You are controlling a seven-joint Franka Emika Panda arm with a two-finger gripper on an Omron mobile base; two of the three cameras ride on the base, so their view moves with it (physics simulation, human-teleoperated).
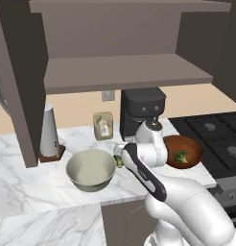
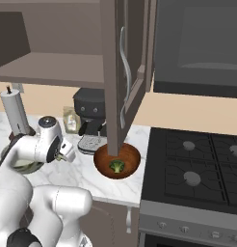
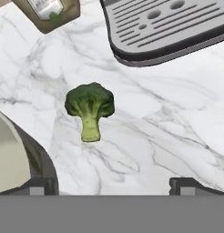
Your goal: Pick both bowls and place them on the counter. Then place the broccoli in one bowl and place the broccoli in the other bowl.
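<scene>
A black coffee machine (image 1: 141,111) stands at the back of the counter (image 1: 24,168), with a small brown packet (image 1: 103,125) just to its left and a tall grey grinder (image 1: 49,132) further left. An open cabinet door (image 2: 121,72) hangs in front of the red-brown bowl (image 2: 117,161) in the right base view, hiding part of its rim. The counter is white marble with grey veins; a black stovetop (image 2: 197,166) adjoins it on the right, and brown shelves run above.

Both bowls sit upright on the marble, the grey bowl (image 1: 91,170) to the left, the red-brown one near the stove with 1 piece of broccoli (image 2: 116,167) inside. A 2nd broccoli (image 3: 89,108) lies flat on the marble between the bowls, just beside the grey one; in the hand view its long axis runs up and down, crown upward, stalk toward the fingers. The gripper (image 3: 112,186) hovers above it with jaws spread wide, holding nothing.
</scene>
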